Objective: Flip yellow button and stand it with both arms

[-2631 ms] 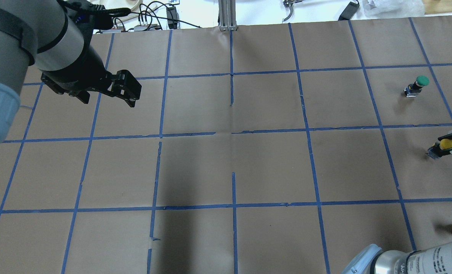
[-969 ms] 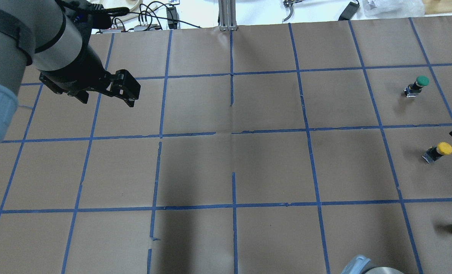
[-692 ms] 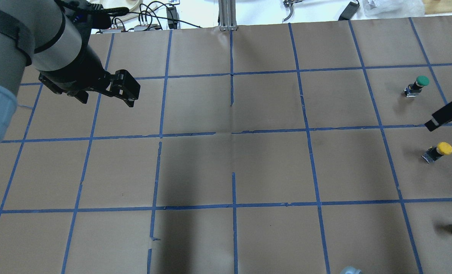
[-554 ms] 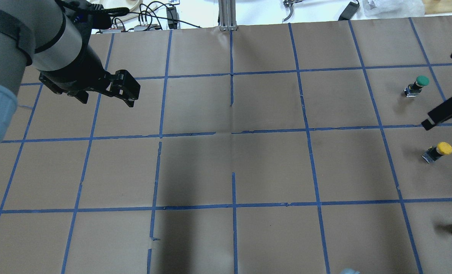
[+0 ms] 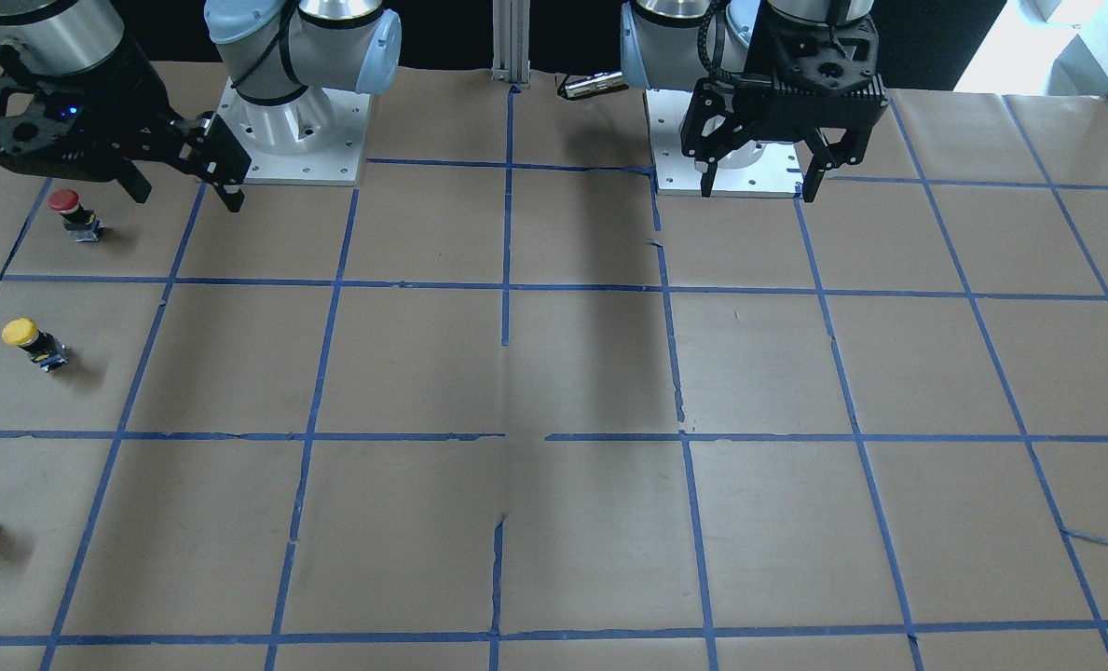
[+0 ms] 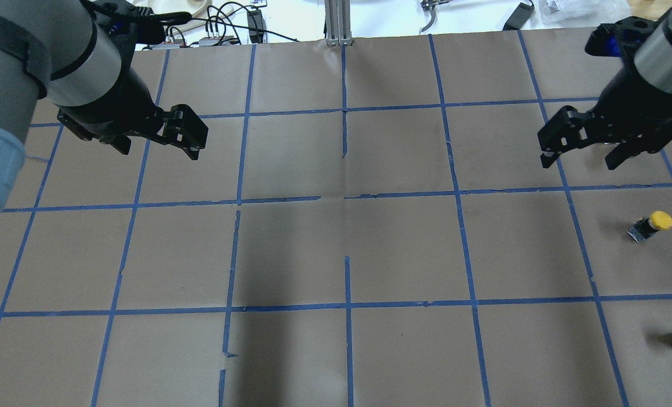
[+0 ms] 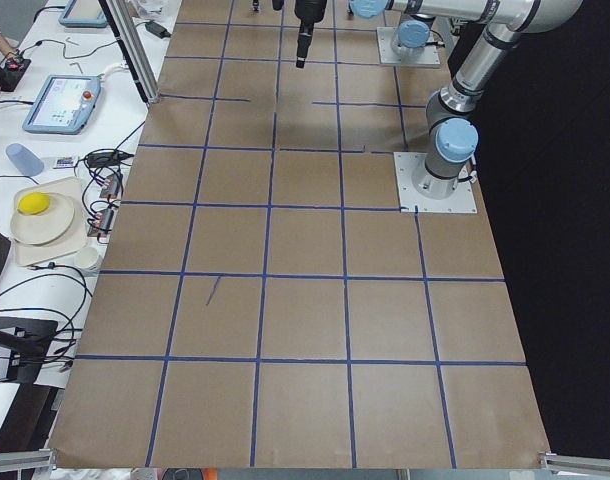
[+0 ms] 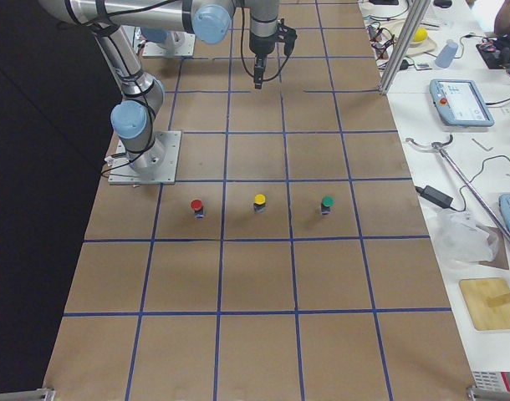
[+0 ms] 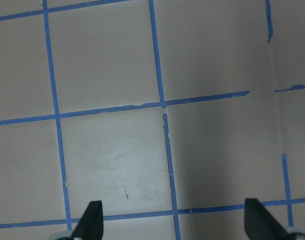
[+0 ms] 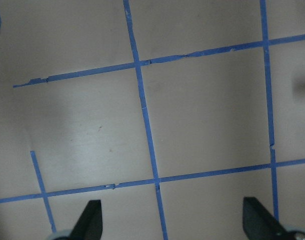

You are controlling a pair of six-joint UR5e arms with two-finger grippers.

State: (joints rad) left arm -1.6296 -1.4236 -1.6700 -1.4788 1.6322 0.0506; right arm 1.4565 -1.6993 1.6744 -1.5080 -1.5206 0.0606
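Two hazards are noted. First, the yellow button [image 6: 655, 222] carries a wide cap on a narrow boxy body and is judged top-heavy. The right fingers [image 6: 559, 134], spread wide and holding nothing, hang above the bench [image 6: 403, 249] near it, and a careless sweep or descent on that side could tip it over and undo the standing. Second, it is the middle of a row, with the red button [image 5: 71, 209] in the next square toward the robot and the green button [image 8: 327, 204] in the next square away, so a misdirected reach could strike the wrong item. The left fingers [image 6: 187, 131], likewise spread and empty, are well apart from the row, on the robot's left side, and present no evident risk. Location: the yellow button sits alone inside a taped square well in from the bench edges on the robot's right, touching neither arm. Orientation: the exterior right view shows the cap directly over the body, so the long axis is judged vertical with the cap pointing up; the slight lean seen in the overhead and front-facing views is taken as camera angle, not tilt.
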